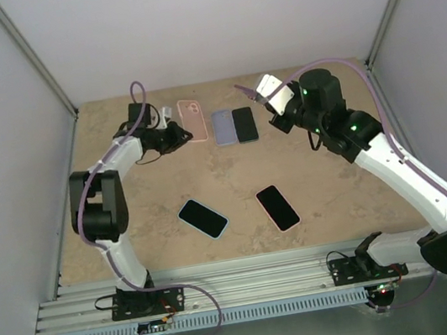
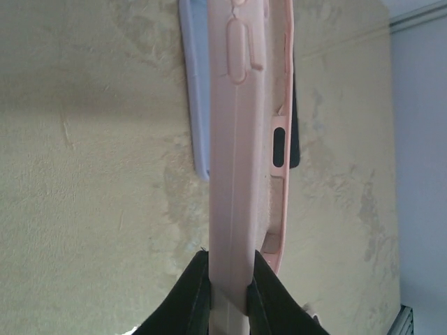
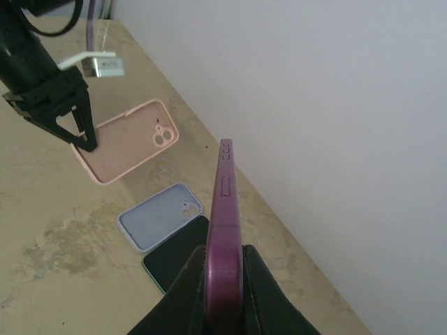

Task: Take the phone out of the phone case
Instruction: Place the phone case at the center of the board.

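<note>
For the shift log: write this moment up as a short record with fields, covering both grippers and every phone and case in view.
left gripper: shut on pink case, which looks empty
right gripper: shut on purple item, seen edge-on; case or phone unclear
far side: lavender case and bare dark phone, side by side
near side: blue-rimmed phone and pale-rimmed phone, screens up, apart

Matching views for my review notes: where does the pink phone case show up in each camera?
Top external: pink case at the far middle, left of the lavender case.
Left wrist: fills the centre, edge-on, pinched by the left tool; lavender case behind it.
Right wrist: upper left, flat face showing; lavender case below it.
Shared landmark: the lavender case.
</note>
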